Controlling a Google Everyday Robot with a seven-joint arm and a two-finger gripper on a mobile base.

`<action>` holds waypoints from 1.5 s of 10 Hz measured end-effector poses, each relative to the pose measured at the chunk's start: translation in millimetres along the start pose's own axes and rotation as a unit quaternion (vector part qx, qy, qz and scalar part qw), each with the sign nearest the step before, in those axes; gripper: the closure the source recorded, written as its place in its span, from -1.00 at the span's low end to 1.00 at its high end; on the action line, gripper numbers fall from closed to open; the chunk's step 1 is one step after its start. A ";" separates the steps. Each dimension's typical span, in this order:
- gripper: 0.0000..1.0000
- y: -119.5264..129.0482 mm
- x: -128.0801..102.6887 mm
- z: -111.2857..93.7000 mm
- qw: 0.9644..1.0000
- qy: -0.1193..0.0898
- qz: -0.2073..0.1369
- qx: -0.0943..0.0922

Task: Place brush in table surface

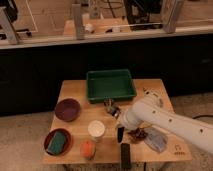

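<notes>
Camera view from my remote seat, using the green tray as the landmark. Closest to me, well in front of the tray at the near edge of the surface, lies a flat black slab. Front-left of the tray I see an orange thing, a red bowl holding a green sponge, and a white cup. Front-right of the tray there's a crumpled bluish cloth with something brownish beside it. The white arm reaches in from the right, and the gripper hangs in front of the tray, jaws clenched on the brush, which points down just above the wood. A purple bowl sits left of the tray. Just in front of the tray is a small dark clip-like part of the gripper.
</notes>
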 end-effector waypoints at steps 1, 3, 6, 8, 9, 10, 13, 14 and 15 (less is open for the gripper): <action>1.00 0.2 -1.2 6.2 1.000 -0.008 0.001 -0.006; 1.00 -3.3 -2.0 18.5 1.000 -0.009 0.000 -0.011; 0.71 -5.3 -1.7 33.2 1.000 -0.004 0.000 -0.014; 0.32 -8.1 -0.8 45.5 1.000 0.002 -0.003 -0.014; 0.11 -8.6 -0.7 51.9 1.000 0.005 -0.004 -0.016; -0.09 -7.7 -0.1 56.9 1.000 0.009 -0.005 -0.017; -0.58 -5.8 -2.5 66.7 1.000 0.013 -0.005 -0.019; -0.60 -4.8 -2.7 68.5 1.000 0.013 -0.004 -0.020; -0.60 -3.5 -2.7 71.0 1.000 0.014 -0.001 -0.022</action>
